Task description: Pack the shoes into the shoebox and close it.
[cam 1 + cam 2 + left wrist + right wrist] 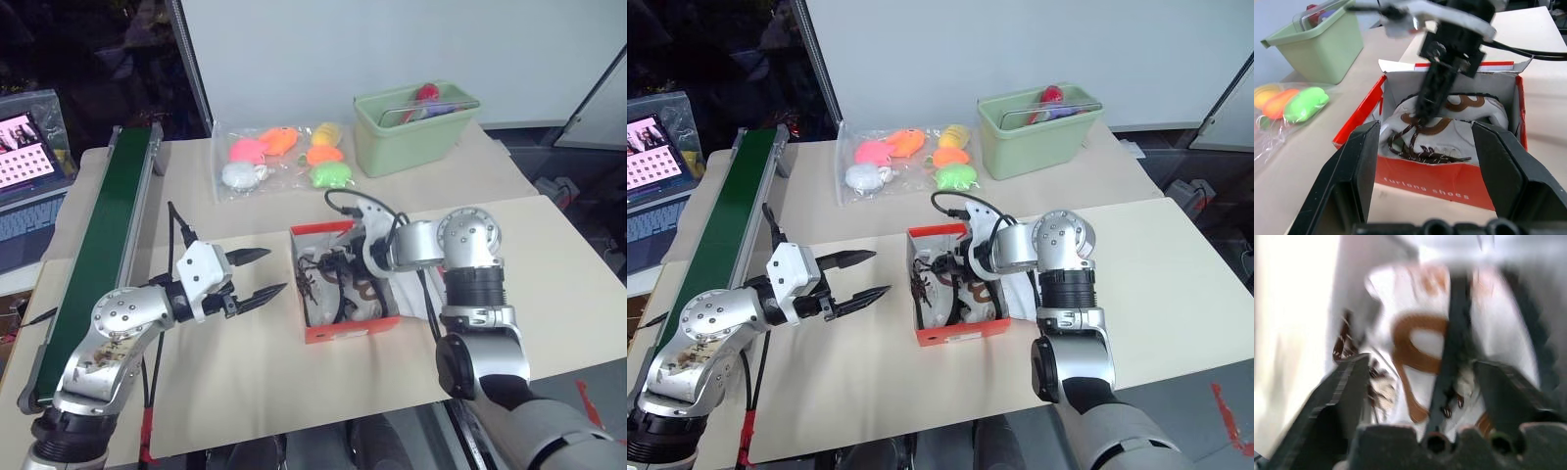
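Observation:
The red shoebox (353,331) stands open in the middle of the table, its white inside showing. Both off-white shoes (1464,122) with dark brown laces lie inside it, packed side by side. My right gripper (331,264) reaches down into the box from its right side; in the right wrist view its fingers (1342,396) stand wide apart just above a shoe (1420,338), holding nothing. My left gripper (272,271) hovers a short way left of the box, pointing at it, open and empty. The right arm covers much of the box's right side.
A pale green bin (411,132) stands at the back right. A clear bag of bright plush toys (284,157) lies behind the box. A long green conveyor belt (108,225) runs along the table's left edge, with a laptop (24,166) beyond it.

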Controlling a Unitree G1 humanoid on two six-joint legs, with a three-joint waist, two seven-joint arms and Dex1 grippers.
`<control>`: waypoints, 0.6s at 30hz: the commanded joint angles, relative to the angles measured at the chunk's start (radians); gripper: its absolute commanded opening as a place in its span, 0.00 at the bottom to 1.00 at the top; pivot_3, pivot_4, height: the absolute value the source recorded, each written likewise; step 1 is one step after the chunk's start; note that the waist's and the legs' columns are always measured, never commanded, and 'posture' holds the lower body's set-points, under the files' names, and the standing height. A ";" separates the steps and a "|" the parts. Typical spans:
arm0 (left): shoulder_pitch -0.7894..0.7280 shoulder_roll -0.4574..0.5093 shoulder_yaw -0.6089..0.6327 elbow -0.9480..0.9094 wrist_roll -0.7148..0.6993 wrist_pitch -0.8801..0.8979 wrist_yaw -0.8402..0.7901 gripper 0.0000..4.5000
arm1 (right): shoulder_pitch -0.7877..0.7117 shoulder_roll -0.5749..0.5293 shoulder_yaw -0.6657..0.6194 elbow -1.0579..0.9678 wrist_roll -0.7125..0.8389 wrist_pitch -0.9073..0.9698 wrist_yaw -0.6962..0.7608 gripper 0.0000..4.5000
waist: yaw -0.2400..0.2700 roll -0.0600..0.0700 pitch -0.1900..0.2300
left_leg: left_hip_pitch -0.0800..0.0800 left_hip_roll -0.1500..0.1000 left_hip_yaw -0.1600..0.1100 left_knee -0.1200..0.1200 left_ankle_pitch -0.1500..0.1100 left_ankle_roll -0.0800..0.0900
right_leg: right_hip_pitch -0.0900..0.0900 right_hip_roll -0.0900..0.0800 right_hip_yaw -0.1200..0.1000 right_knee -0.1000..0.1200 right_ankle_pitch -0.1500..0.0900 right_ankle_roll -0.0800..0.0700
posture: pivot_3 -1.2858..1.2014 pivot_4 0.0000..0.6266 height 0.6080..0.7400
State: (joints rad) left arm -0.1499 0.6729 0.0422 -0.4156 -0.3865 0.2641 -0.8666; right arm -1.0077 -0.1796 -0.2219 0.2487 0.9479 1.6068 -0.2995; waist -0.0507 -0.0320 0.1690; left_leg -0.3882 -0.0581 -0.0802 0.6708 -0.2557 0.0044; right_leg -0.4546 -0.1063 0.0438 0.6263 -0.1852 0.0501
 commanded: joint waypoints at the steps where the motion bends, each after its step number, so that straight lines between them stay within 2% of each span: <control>1: -0.016 -0.004 0.002 -0.003 -0.004 -0.025 -0.010 0.70 | -0.031 -0.020 -0.042 -0.090 0.038 0.008 0.006 0.93 | 0.001 0.000 0.000 | 0.000 0.000 0.000 0.000 0.000 0.000 | 0.000 0.000 0.000 0.000 0.000 0.000 | 0.52 0.24 1.00; 3: -0.011 -0.011 0.000 -0.004 -0.013 -0.018 -0.010 0.70 | -0.031 -0.030 -0.071 -0.135 0.067 0.008 -0.007 0.93 | 0.002 0.000 0.000 | 0.000 0.000 0.000 0.000 0.000 0.000 | 0.000 0.000 0.000 0.000 0.000 0.000 | 0.52 0.24 1.00; 5: 0.000 -0.021 0.003 -0.011 -0.027 -0.008 -0.011 0.70 | -0.020 -0.065 -0.063 -0.232 0.077 0.008 0.041 0.93 | 0.004 0.000 0.000 | 0.000 0.000 0.000 0.000 0.000 0.000 | 0.000 0.000 0.000 0.000 0.000 0.000 | 0.52 0.24 1.00; 7: 0.012 -0.031 0.007 -0.013 -0.036 -0.006 -0.008 0.70 | 0.011 -0.095 -0.078 -0.310 0.149 0.008 0.124 0.93 | 0.005 0.000 0.000 | -0.001 0.000 0.000 0.000 0.000 0.000 | 0.000 0.000 0.000 0.000 0.000 0.000 | 0.52 0.24 1.00; 8: 0.021 -0.034 0.008 -0.011 -0.037 -0.012 -0.011 0.70 | 0.047 -0.148 -0.076 -0.384 0.171 0.004 0.193 0.93 | 0.005 0.000 0.000 | -0.001 0.000 0.000 0.000 0.000 0.001 | 0.000 0.000 0.000 -0.001 0.000 0.000 | 0.52 0.24 1.00; 11: 0.028 -0.045 0.013 -0.011 -0.045 -0.019 -0.015 0.70 | 0.170 -0.332 -0.135 -0.580 0.304 -0.016 0.451 0.93 | 0.018 0.000 0.000 | -0.001 0.000 -0.002 0.000 -0.001 0.001 | 0.001 0.000 -0.002 -0.002 0.000 0.000 | 0.52 0.24 1.00; 13: 0.026 -0.048 0.015 -0.010 -0.054 -0.016 -0.018 0.70 | 0.260 -0.438 -0.178 -0.651 0.304 -0.089 0.556 0.93 | 0.017 0.000 0.000 | -0.002 0.000 -0.001 0.004 -0.002 0.004 | 0.002 0.000 -0.002 -0.002 -0.001 0.001 | 0.52 0.24 1.00; 15: 0.022 -0.052 0.014 -0.006 -0.078 0.003 -0.025 0.70 | 0.407 -0.525 -0.326 -0.723 0.371 -0.134 0.686 0.93 | 0.018 0.000 0.000 | -0.002 0.000 0.000 0.007 -0.003 0.004 | 0.003 0.000 -0.002 -0.003 -0.001 0.001 | 0.52 0.24 1.00; 18: 0.012 -0.048 0.002 0.005 -0.091 0.006 -0.048 0.70 | 0.653 -0.602 -0.445 -0.834 0.441 -0.167 0.839 0.93 | 0.029 0.001 0.000 | 0.009 0.003 0.000 0.006 -0.006 0.009 | 0.019 0.002 -0.003 -0.014 -0.001 0.002 | 0.52 0.24 1.00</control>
State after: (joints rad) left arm -0.1168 0.6225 0.0463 -0.3990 -0.4566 0.2698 -0.8956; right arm -0.4393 -0.7554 -0.5943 -0.4850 1.3243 1.4847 0.4299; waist -0.0216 -0.0314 0.1690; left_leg -0.3754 -0.0546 -0.0801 0.6768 -0.2628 0.0159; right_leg -0.4305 -0.1024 0.0403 0.6113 -0.1864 0.0521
